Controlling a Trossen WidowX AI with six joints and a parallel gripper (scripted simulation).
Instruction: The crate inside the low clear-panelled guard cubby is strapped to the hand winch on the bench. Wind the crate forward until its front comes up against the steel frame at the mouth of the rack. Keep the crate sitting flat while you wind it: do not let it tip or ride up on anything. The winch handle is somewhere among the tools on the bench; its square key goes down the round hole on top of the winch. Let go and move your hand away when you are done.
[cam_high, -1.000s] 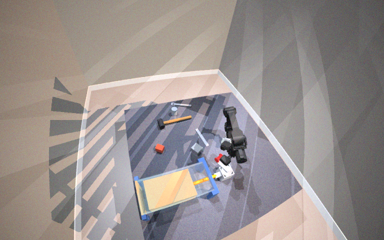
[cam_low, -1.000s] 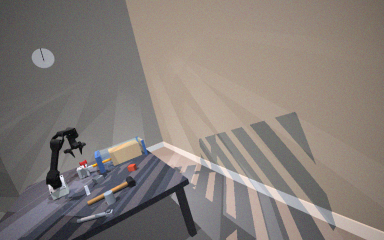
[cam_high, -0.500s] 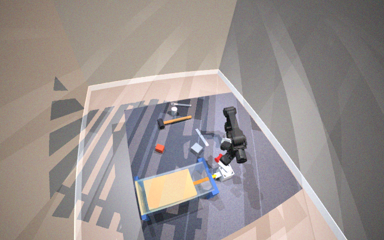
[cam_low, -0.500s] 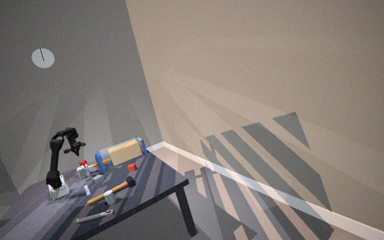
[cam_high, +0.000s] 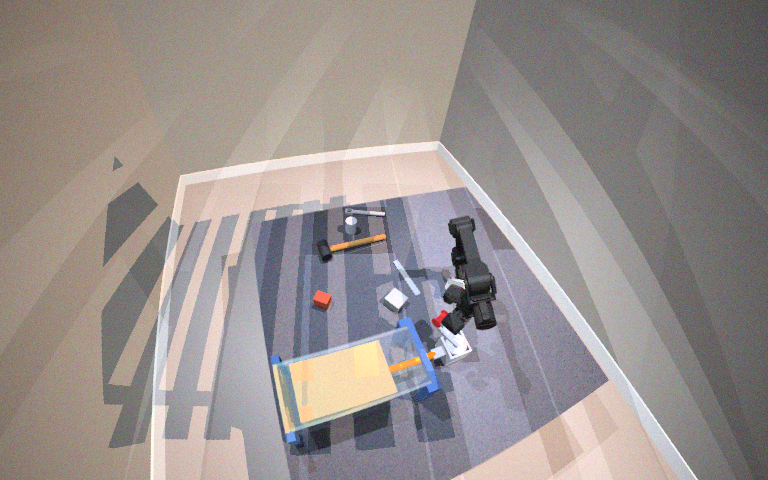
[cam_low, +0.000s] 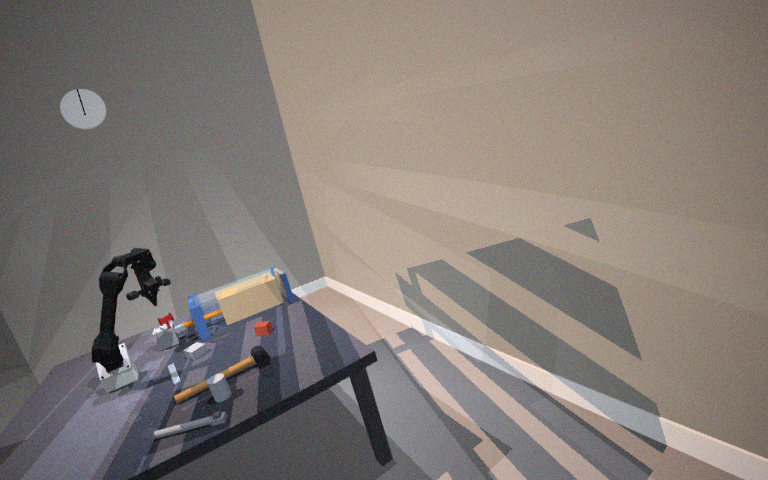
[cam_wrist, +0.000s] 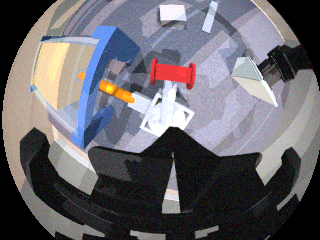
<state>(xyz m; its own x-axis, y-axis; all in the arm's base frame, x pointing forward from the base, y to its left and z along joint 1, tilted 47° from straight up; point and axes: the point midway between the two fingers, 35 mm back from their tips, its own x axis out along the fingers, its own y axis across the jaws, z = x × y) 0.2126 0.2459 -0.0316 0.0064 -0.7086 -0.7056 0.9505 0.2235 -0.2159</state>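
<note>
The tan crate (cam_high: 339, 384) (cam_low: 246, 298) sits flat inside the clear-panelled cubby. A gap separates its front from the blue frame (cam_high: 412, 333) (cam_low: 198, 319) at the mouth. An orange strap (cam_high: 403, 363) (cam_wrist: 117, 91) runs from the crate through the frame to the white winch (cam_high: 457, 352) (cam_low: 165, 337). The handle, with a red grip (cam_high: 439, 318) (cam_low: 165, 320) (cam_wrist: 172, 73) and white arm (cam_wrist: 169, 100), stands on top of the winch. Its key end is hidden. My gripper (cam_low: 154, 303) (cam_wrist: 172, 130) is shut and empty, above and clear of the handle.
A white block (cam_high: 395, 298) (cam_low: 195, 347) (cam_wrist: 172, 14) and a pale bar (cam_high: 406, 277) (cam_low: 173, 373) lie near the winch. A red block (cam_high: 322, 299) (cam_low: 262, 328), a mallet (cam_high: 356, 243), a grey cylinder (cam_high: 351, 225) (cam_low: 219, 387) and a wrench (cam_high: 368, 213) (cam_low: 189, 425) are farther off.
</note>
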